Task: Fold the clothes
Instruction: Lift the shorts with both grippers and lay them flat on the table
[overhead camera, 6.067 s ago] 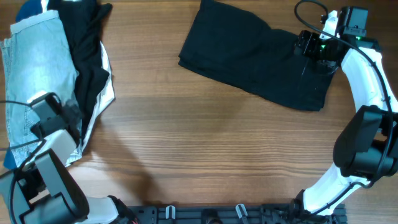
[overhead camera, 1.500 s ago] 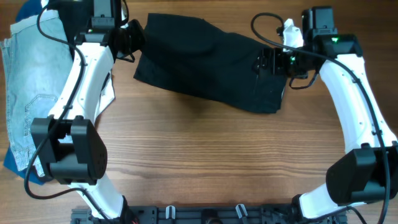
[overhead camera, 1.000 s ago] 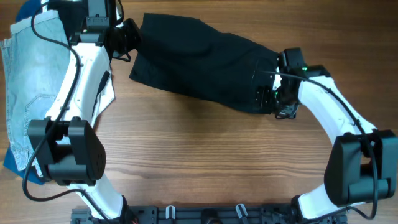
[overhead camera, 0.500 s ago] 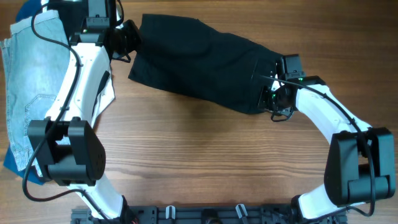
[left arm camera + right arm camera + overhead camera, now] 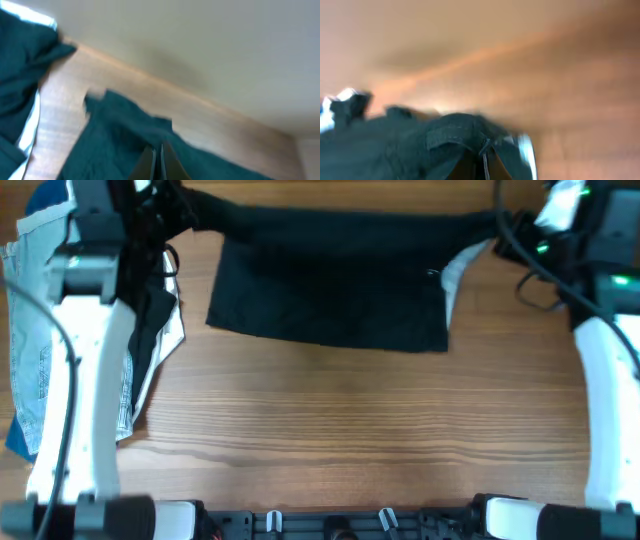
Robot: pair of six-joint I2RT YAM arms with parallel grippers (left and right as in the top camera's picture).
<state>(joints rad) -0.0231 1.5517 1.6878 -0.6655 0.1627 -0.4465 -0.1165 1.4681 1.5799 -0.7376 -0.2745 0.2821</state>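
Left gripper [image 5: 180, 202]: at 11 o'clock of the wooden table [image 5: 350, 430], pressed together on the 9 o'clock top corner of the black garment [image 5: 330, 290]. In the left wrist view, both fingers [image 5: 147, 162] closed flat against each other with dark cloth between them.

Below that gripper, at 9 o'clock of the table: pale blue jeans [image 5: 30, 330], with another black cloth [image 5: 150, 290] and a white cloth [image 5: 165, 345] lying partly over them, well apart from nothing, all touching in one pile.

At 12 o'clock: black garment spread wide, long axis from 9 o'clock to 3 o'clock, top edge stretched taut between the two grippers, loose lower edge toward 6 o'clock. Pale lining [image 5: 458, 270] showing at its 3 o'clock side. Small light mark just beside that lining, too small to read.

Right gripper [image 5: 500, 225]: at 1 o'clock, pinching the other top corner. In the right wrist view, closed on a stitched band of the cloth.
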